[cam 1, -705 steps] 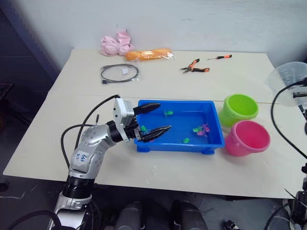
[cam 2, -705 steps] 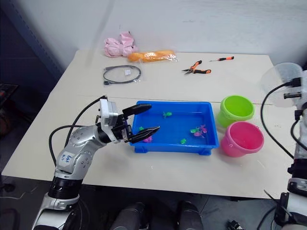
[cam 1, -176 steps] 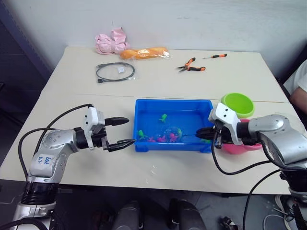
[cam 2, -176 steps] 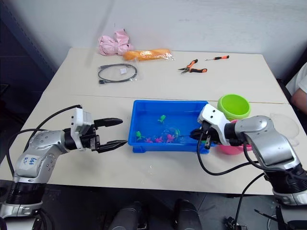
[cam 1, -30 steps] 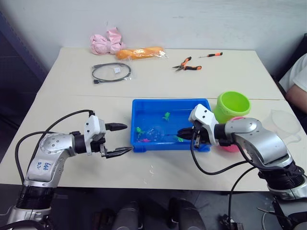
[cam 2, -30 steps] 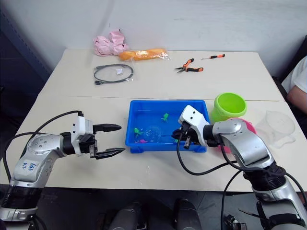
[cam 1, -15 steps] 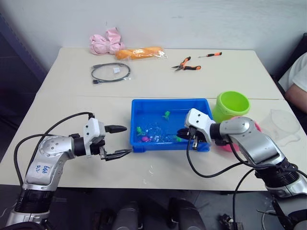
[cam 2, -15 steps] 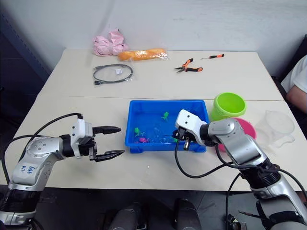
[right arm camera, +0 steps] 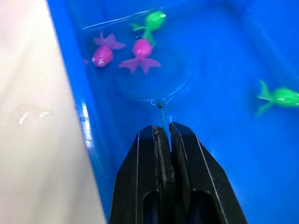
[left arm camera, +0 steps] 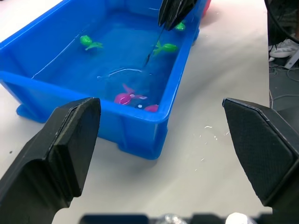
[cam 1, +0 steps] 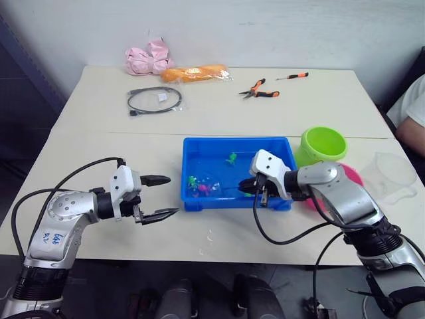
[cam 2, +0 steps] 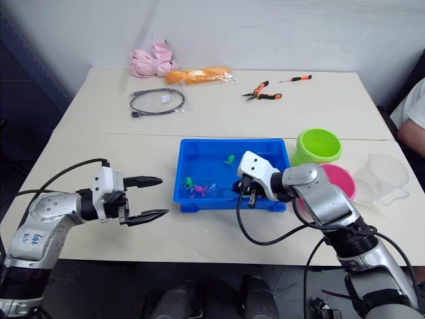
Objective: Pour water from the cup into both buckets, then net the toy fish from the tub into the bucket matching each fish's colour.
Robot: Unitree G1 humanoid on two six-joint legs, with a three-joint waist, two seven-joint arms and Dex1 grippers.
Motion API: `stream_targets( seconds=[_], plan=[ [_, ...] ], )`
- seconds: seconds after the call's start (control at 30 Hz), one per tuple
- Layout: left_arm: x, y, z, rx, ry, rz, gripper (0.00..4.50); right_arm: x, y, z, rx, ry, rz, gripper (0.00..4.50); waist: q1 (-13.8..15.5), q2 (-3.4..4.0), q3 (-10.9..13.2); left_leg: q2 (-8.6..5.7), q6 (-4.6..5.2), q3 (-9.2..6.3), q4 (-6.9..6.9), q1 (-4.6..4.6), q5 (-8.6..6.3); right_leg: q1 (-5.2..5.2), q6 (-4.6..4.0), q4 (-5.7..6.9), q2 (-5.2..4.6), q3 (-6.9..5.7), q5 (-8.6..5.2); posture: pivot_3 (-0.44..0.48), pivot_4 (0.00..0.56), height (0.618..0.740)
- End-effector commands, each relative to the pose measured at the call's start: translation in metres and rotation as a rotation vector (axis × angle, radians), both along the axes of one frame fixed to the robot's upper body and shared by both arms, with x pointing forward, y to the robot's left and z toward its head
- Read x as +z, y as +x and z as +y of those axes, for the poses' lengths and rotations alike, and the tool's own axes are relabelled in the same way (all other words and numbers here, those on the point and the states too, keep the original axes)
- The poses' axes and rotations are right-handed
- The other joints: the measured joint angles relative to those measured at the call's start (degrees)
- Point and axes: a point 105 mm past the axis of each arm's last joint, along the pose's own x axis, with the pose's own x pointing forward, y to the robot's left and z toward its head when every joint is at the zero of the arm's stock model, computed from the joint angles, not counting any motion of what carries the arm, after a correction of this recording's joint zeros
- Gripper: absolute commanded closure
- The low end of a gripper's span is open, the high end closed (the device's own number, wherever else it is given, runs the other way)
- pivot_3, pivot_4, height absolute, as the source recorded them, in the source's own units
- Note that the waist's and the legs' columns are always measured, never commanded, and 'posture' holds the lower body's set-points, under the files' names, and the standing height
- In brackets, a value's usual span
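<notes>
One net [right arm camera: 154, 79] hoop barely discernible underwater; right pincer [right arm camera: 161, 133] clamps its handle.

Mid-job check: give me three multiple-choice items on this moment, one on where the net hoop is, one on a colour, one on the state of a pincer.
1. Where is the net's hoop?
A. In the tub's water
B. Over the pink bucket
C. On the table by the cable

2. What colour is the bucket farther from the robot?
A. Pink
B. Lime green
C. Blue

3. How is the left pincer?
A. Shut on the net
B. Shut on the cup
C. Open and empty

Answers:
1 A: the net lies in the tub, its hoop around a pink fish, its handle held by the shut right pincer.
2 B: the green bucket stands behind the pink bucket.
3 C: the left pincer hangs beside the tub, fingers apart, nothing between them.
</notes>
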Motion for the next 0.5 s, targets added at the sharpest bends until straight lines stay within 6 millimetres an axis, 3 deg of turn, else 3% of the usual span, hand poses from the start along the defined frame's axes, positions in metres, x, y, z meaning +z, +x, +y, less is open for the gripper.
stream_targets(
  seconds=[0.03, 0.3, 0.5],
  plan=[
    [0.010, -0.003, -0.001, -0.016, 0.002, -0.041, 0.03, 0.016, 0.001, -0.009, -0.008, 0.038, -0.024, 4.50, 0.00, 0.00, 0.00, 0.00, 0.00, 0.00, 0.00, 0.00, 0.00, 0.00, 0.00, -0.01, 0.00, 0.01, 0.00, 0.000, 0.150, 0.740],
    [0.012, 0.000, -0.002, -0.024, 0.001, -0.045, 0.03, 0.020, 0.002, -0.024, -0.064, 0.111, 0.019, 4.50, 0.02, 0.00, 0.00, 0.00, -0.01, 0.00, -0.01, 0.00, -0.01, 0.00, 0.00, -0.01, 0.00, 0.01, 0.00, 0.000, 0.150, 0.740],
    [0.023, 0.000, -0.007, -0.031, -0.065, -0.067, 0.03, 0.037, -0.006, -0.043, -0.087, 0.204, 0.003, 4.50, 0.16, 0.00, 0.00, -0.01, 0.00, 0.01, -0.03, 0.00, -0.01, 0.00, 0.00, -0.02, -0.01, 0.01, 0.00, 0.000, 0.150, 0.740]
  ],
)
